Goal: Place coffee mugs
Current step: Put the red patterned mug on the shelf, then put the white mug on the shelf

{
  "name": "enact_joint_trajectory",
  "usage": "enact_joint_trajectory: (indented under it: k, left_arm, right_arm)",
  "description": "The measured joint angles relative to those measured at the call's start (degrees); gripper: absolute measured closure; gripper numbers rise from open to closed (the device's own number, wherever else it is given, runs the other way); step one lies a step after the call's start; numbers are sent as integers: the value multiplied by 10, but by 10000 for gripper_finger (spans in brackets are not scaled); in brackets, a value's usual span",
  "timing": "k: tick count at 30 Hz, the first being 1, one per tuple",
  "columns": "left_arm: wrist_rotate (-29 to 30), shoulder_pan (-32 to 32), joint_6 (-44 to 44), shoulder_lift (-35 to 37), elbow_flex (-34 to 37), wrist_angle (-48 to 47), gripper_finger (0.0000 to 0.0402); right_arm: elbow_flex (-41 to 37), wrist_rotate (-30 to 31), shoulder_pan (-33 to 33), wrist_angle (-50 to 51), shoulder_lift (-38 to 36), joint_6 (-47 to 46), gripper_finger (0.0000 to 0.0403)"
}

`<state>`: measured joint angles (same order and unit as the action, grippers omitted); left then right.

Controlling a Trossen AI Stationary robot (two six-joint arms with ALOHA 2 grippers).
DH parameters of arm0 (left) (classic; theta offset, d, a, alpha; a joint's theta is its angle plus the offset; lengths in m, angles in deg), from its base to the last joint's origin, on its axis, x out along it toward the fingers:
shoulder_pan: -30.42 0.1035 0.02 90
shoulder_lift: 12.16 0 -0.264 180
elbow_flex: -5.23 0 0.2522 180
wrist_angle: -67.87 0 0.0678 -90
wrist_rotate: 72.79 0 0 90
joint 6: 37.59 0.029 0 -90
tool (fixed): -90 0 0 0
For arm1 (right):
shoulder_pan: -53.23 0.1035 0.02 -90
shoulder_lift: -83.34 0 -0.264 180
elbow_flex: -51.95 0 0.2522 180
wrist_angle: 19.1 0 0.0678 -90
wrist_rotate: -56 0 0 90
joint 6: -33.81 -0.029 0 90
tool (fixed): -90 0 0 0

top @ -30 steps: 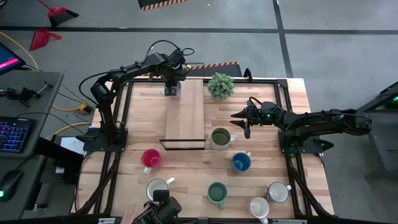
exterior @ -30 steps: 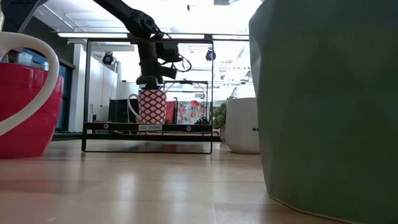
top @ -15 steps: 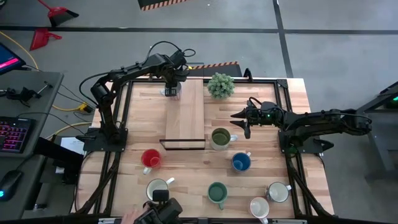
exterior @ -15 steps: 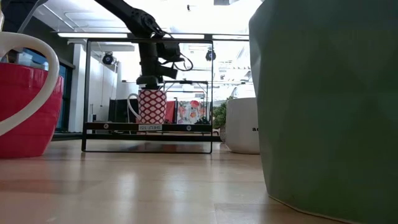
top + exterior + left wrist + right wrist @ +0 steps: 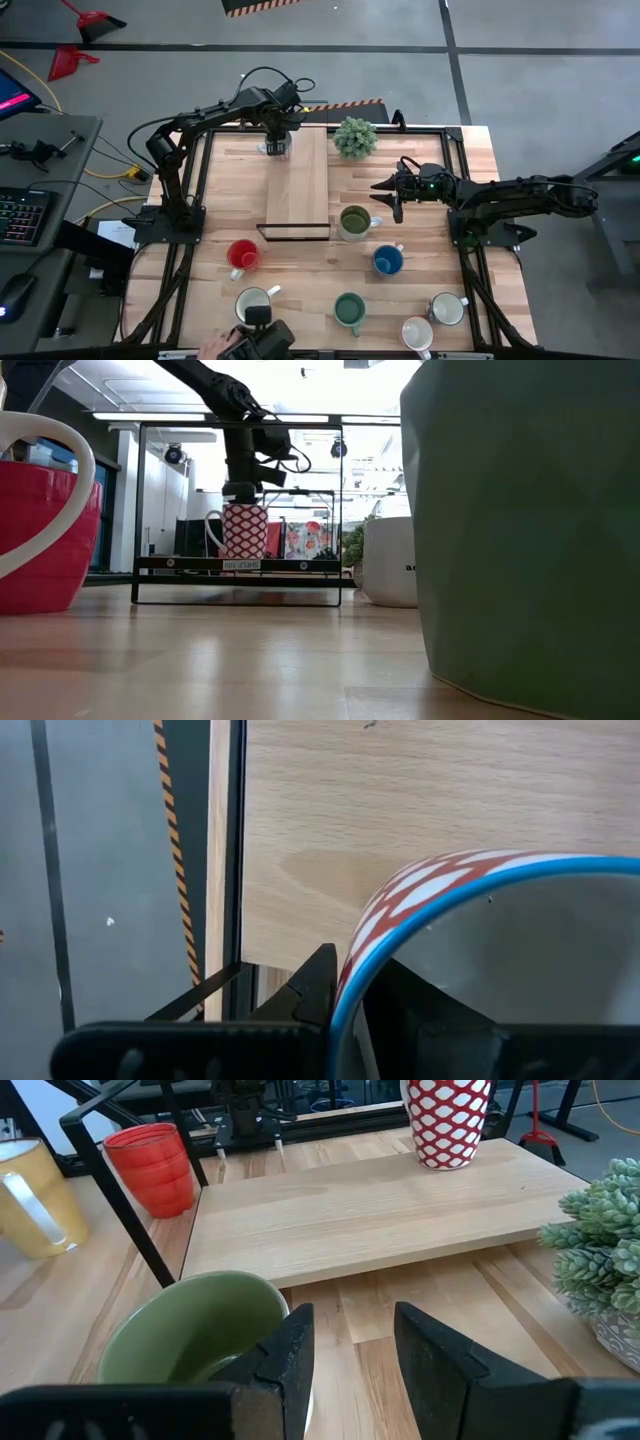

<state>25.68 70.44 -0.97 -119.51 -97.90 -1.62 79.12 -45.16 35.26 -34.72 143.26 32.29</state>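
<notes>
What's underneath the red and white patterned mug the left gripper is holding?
The red and white patterned mug stands on the pale wooden shelf board of the black-framed rack, near its far end. The left gripper grips its rim. The spot beneath its base is hidden.

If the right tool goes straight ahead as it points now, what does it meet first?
Probably the edge of the raised wooden shelf. The right tool is open beside the olive green mug; depth is unclear.

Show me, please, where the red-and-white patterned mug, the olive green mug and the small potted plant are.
red-and-white patterned mug (image 5: 245, 530): low view, on its patterned side wall.
olive green mug (image 5: 354, 221): high view, on its inside.
small potted plant (image 5: 355, 136): high view, on its leaves.
</notes>
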Motion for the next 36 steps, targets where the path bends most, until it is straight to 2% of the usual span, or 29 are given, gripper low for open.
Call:
enact_joint_trajectory:
  k: [9,23,31,36]
  left_arm:
    - [23,-5,0,0,0,3,359]
    - [29,-11,10,0,0,3,259]
    - [132,-28,26,0,0,6,240]
    - [141,-33,26,0,0,23,243]
  right_arm:
    - [0,-2,0,0,0,0,281]
    - [0,-7,0,0,0,-2,281]
    - [0,-7,0,0,0,-2,281]
    - [0,-9,0,0,0,-2,281]
